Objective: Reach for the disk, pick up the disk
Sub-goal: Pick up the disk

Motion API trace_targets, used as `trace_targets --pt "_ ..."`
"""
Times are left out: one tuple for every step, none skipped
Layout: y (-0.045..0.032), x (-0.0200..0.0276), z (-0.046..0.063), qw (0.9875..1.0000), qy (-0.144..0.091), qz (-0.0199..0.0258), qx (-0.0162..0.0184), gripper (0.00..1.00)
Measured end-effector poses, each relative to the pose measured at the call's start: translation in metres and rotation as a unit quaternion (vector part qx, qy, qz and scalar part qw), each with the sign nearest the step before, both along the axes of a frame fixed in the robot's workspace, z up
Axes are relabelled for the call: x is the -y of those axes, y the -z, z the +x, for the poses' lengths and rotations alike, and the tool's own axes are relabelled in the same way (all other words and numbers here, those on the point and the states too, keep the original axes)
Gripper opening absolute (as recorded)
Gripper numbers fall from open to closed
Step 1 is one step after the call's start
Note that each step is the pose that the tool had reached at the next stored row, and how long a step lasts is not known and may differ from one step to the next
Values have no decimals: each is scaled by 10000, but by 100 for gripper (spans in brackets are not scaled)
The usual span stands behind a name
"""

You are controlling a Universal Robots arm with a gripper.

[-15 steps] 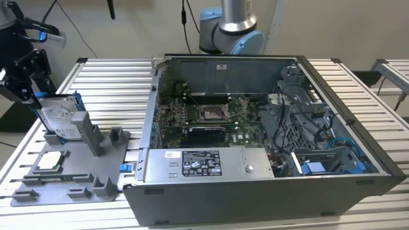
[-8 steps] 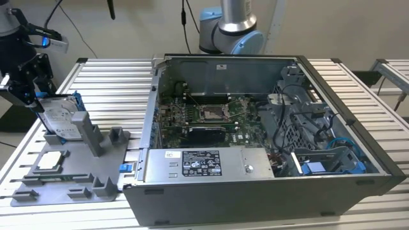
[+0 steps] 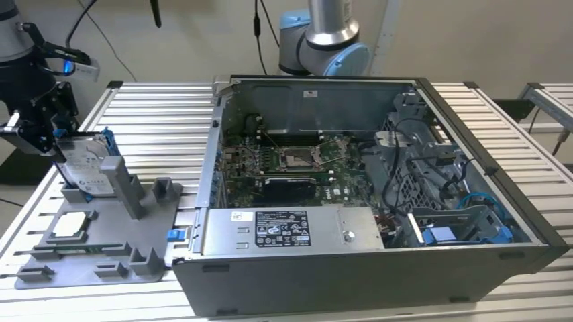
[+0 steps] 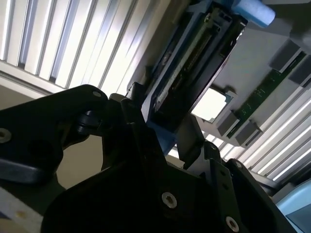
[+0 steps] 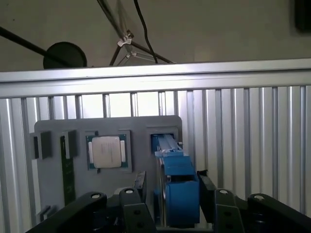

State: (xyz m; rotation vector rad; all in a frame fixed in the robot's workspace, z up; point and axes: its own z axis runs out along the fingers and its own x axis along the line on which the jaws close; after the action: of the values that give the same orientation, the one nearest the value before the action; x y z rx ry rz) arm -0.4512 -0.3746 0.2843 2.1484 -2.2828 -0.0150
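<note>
The disk [image 3: 87, 164] stands on edge in a slot of the grey holder [image 3: 134, 231] at the exterior view's left; it is silver-grey with a white label and blue rails. My black gripper [image 3: 61, 134] hangs at its top edge. In both wrist views the fingers straddle the disk [image 5: 177, 179], one on each side. A narrow gap shows beside one finger [image 5: 141, 187], so the gripper [image 5: 172, 187] is open. In the second wrist view the disk [image 4: 194, 73] runs away from between the fingers [image 4: 189, 141].
A small square silver chip [image 3: 72, 225] and a green memory stick [image 5: 66, 170] lie in the same holder. An open computer case [image 3: 358, 261] fills the middle of the slatted table [image 3: 152, 114]. Another arm's base [image 3: 323, 40] stands behind it.
</note>
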Motion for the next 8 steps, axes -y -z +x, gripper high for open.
trace_targets --pt "18 -1 0 10000 -1 2 4 100" --pt "33 -2 0 10000 -2 8 8 100" --pt "45 -3 0 10000 -2 20 13 100" --pt "54 -4 -1 10000 -2 35 19 100" --pt "64 -4 -1 10000 -2 47 27 100" --pt "75 -4 -1 10000 -3 55 37 100" --pt "85 -4 0 10000 -4 61 43 100" --pt "97 -4 0 10000 -4 62 45 100"
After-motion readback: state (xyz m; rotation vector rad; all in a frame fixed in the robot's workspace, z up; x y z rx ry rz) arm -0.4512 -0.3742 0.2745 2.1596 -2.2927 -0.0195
